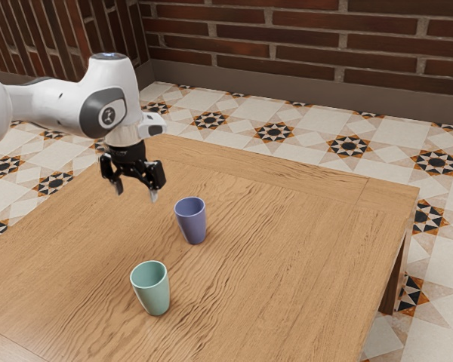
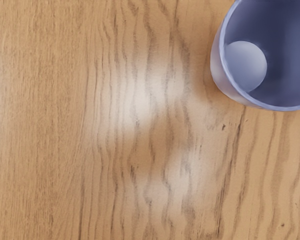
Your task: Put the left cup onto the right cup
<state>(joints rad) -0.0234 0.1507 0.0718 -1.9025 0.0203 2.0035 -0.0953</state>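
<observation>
A purple cup [image 1: 191, 219] stands upright near the middle of the wooden table [image 1: 287, 249]. A mint-green cup [image 1: 151, 287] stands upright nearer the front edge, a little toward the exterior view's left of the purple one. My gripper [image 1: 136, 188] hangs open above the table, up and to the exterior view's left of the purple cup, holding nothing. In the wrist view the purple cup [image 2: 262, 55] shows from above with its hollow inside, off to one side of the hand.
The table's right edge [image 1: 408, 226] drops to a patterned tile floor. A brick wall [image 1: 302, 38] runs behind. Bare wood [image 2: 115, 140] lies under the hand.
</observation>
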